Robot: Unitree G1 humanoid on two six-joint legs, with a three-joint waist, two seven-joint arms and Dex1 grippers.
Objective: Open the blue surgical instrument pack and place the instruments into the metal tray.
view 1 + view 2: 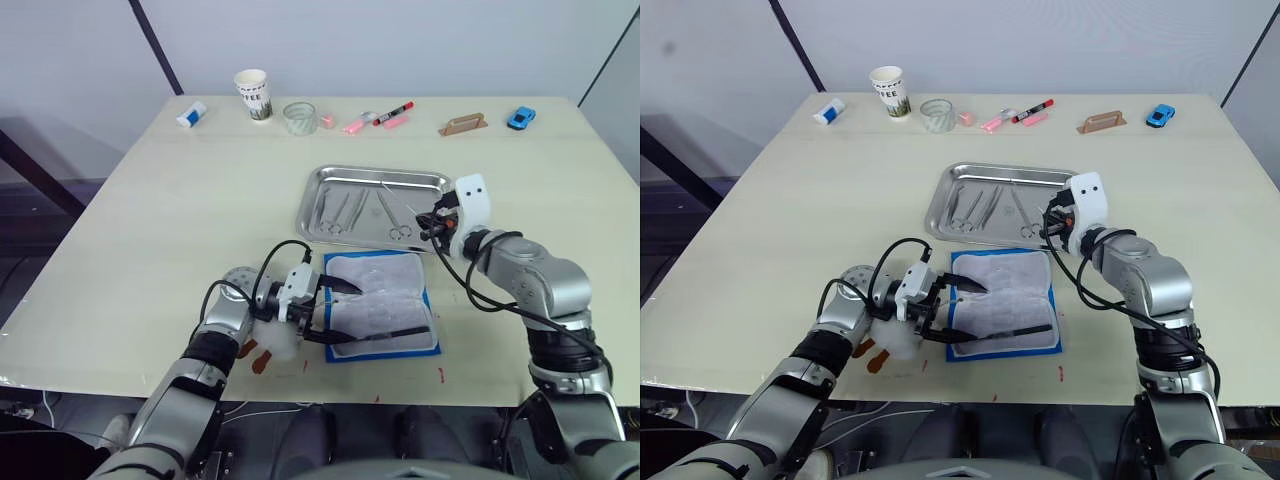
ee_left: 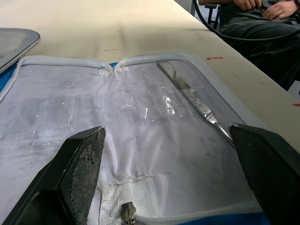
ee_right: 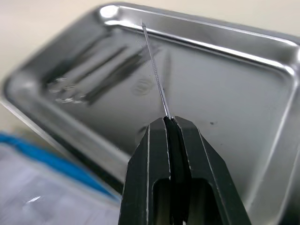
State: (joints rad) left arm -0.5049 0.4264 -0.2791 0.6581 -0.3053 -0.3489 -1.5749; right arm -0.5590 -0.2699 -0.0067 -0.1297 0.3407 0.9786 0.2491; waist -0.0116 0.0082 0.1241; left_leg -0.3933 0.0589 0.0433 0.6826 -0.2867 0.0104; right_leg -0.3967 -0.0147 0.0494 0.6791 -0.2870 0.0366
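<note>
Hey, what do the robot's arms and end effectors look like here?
Both arms are silver-grey metal with black joint sections and loose black cables looping along them. The left end effector and the right end effector each have two black fingers, and each wrist carries a white housing.

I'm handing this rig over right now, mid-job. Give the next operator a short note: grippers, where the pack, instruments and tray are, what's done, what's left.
Right gripper: shut on a thin, needle-like metal instrument, held over the shiny rectangular steel tray.
Left gripper: open, fingers straddling the opened blue pouch's whitish lining, which lies on the table just in front of the tray.
Done: pouch unfolded; several ring-handled dark instruments already lie in the tray.
Left: release the held instrument into the tray, then move the slim metal tool remaining under the pouch's clear pocket.
</note>
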